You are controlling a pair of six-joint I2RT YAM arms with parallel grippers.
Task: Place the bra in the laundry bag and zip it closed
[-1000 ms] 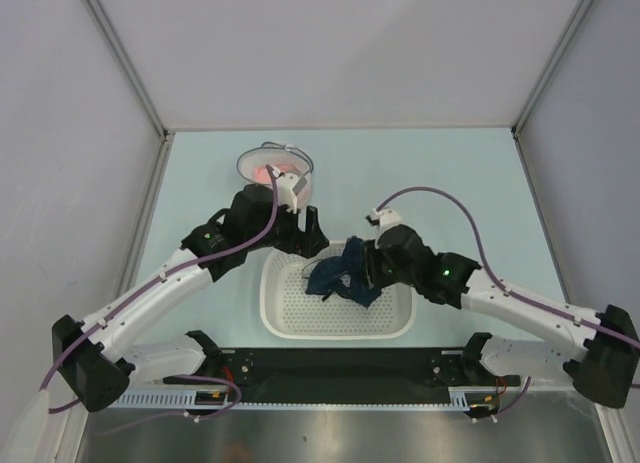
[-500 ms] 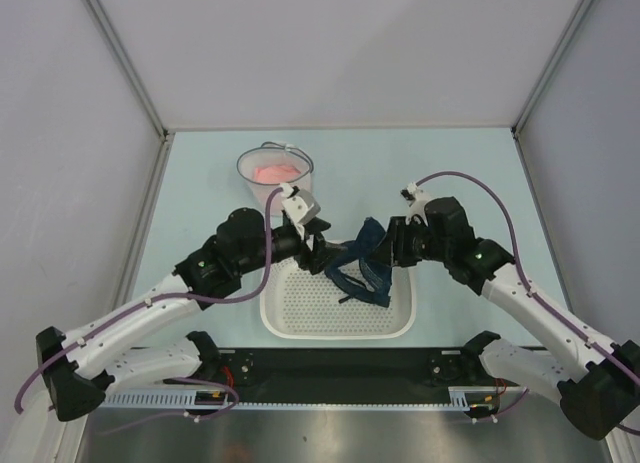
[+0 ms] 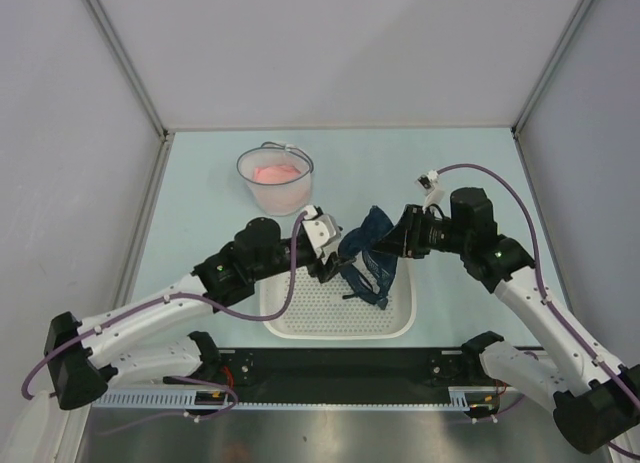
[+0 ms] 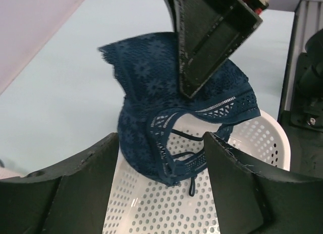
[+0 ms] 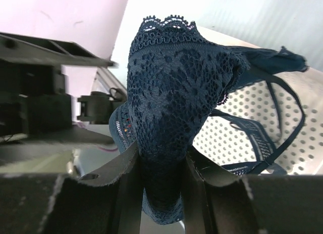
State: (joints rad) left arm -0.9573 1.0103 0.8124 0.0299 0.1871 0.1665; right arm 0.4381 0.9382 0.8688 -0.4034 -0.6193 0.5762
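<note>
Right tool (image 5: 162, 189) is clenching a bunched fold of the dark blue lace bra (image 3: 368, 245), holding it in the air above the white perforated basket (image 3: 402, 323) at about 6 o'clock on the counter (image 3: 470, 168). The left tool (image 4: 161, 158) is hanging released, its fingers spread to either side of the bra's lower edge without gripping it. Straps and a band are dangling toward the basket floor. The laundry bag (image 3: 275, 178) is standing well apart, at 11 o'clock from the basket, with something pink showing inside. Judging from this, several things are threatening. The right tool is biting only a narrow gather of lace, so the slack fabric may be slipping free during the carry. The hanging straps may be catching on the basket rim, or later trailing over the bag's rim and fouling the zip. The two tools are working very close together and are risking a collision, and the light mesh bag is likely to be tipping or sliding if nudged.
</note>
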